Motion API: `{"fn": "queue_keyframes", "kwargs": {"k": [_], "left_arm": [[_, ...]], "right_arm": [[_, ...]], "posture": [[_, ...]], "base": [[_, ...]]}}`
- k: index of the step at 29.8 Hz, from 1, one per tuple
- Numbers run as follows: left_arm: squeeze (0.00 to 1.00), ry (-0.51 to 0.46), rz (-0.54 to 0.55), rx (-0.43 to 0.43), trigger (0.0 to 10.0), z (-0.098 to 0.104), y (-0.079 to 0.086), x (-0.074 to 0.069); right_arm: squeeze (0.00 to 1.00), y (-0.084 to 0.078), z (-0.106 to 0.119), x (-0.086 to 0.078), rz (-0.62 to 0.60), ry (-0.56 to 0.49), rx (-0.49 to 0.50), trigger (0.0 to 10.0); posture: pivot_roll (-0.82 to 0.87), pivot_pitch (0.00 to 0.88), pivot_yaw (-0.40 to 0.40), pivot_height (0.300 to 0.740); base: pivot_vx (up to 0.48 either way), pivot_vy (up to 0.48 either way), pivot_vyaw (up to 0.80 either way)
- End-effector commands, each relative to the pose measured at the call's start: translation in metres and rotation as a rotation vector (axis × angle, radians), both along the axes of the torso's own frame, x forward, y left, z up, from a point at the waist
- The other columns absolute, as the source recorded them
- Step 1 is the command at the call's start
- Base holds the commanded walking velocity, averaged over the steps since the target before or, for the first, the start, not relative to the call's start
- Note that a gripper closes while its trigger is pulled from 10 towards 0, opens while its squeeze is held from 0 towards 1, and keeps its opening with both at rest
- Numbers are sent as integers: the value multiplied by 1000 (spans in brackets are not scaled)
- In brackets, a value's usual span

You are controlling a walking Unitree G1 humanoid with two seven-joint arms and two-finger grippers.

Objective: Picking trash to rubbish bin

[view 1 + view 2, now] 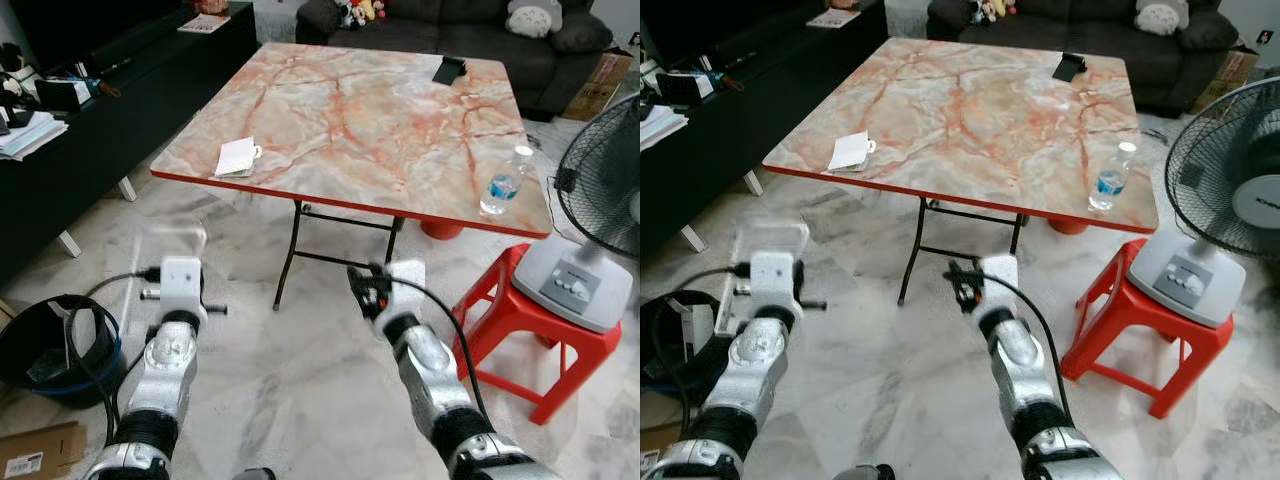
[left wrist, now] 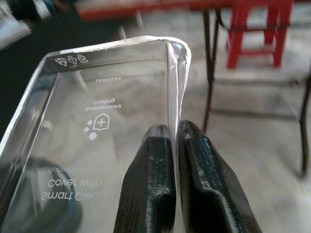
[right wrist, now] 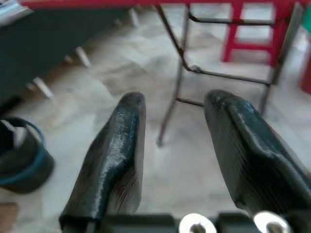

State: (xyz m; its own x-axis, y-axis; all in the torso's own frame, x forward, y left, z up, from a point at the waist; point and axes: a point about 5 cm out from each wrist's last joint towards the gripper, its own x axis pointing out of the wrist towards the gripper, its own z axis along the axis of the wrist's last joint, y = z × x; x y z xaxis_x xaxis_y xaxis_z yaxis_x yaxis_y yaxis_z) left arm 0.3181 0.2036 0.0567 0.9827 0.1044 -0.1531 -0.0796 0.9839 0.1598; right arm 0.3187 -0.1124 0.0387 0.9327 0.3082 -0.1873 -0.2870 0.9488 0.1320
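Note:
My left gripper [image 2: 175, 133] is shut on the edge of a clear plastic package [image 2: 97, 107] with white print. In the left eye view this package [image 1: 172, 240] shows faintly above my left wrist, over the floor in front of the table. A black rubbish bin [image 1: 55, 345] with a blue band stands on the floor to my left, below and left of the package. My right gripper [image 3: 175, 104] is open and holds nothing. It hangs over the floor near the table's legs [image 1: 366, 285]. On the marble table [image 1: 400, 110] lie a white paper piece [image 1: 237, 157] and a plastic bottle [image 1: 503, 182].
A red stool [image 1: 530, 330] and a standing fan [image 1: 600, 200] are at my right. A black cabinet [image 1: 90, 130] runs along the left and a dark sofa [image 1: 450, 20] stands behind the table. A cardboard piece [image 1: 40, 450] lies by the bin. A black object [image 1: 448, 70] lies on the table's far side.

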Motion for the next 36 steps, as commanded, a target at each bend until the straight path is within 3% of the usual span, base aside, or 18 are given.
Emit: {"fn": "queue_keyframes", "kwargs": {"k": [1,2,4,5,7,8,11,14,17,25,30,36], "left_arm": [[0,221,1,-53,10000,-44,6,-27],[0,327,44,-51,10000,-64,15,-44],[0,344,55,-49,10000,-67,17,-48],[0,386,72,-49,10000,-75,20,-56],[0,527,130,-47,10000,-101,31,-90],[0,527,130,-47,10000,-101,31,-90],[0,619,201,-71,10000,-118,41,-121],[0,643,223,-78,10000,-123,43,-130],[0,706,253,-84,10000,-133,45,-150],[0,710,281,-109,10000,-137,43,-158],[0,692,276,-117,10000,-135,42,-154],[0,678,273,-123,10000,-133,40,-149]], "right_arm": [[0,-13,-42,-29,-35,221,-58,10000],[0,-23,-64,-49,-56,340,-104,10000],[0,-25,-68,-53,-59,362,-115,10000],[0,-28,-75,-61,-71,406,-121,10000],[0,-39,-100,-94,-94,557,-161,10000],[0,-39,-100,-94,-94,557,-161,10000],[0,-49,-116,-121,-137,660,-178,10000],[0,-50,-119,-126,-143,673,-182,10000],[0,-51,-122,-133,-149,693,-182,10000],[0,-46,-119,-125,-143,678,-176,10000],[0,-40,-113,-114,-124,650,-173,10000],[0,-37,-112,-112,-113,645,-177,10000]], "posture": [[95,149,-23,740],[100,149,-24,740],[100,149,-24,740],[102,149,-26,740],[97,150,-27,740],[97,150,-27,740],[100,153,-29,740],[104,154,-30,740],[102,155,-31,740],[100,151,-30,740],[102,136,-30,740],[109,124,-27,740]], "base": [[0,0,0],[0,0,0],[0,0,0],[0,0,0],[0,0,0],[0,0,0],[0,0,0],[0,0,0],[0,0,790],[0,0,794],[0,0,794],[0,0,798]]}}
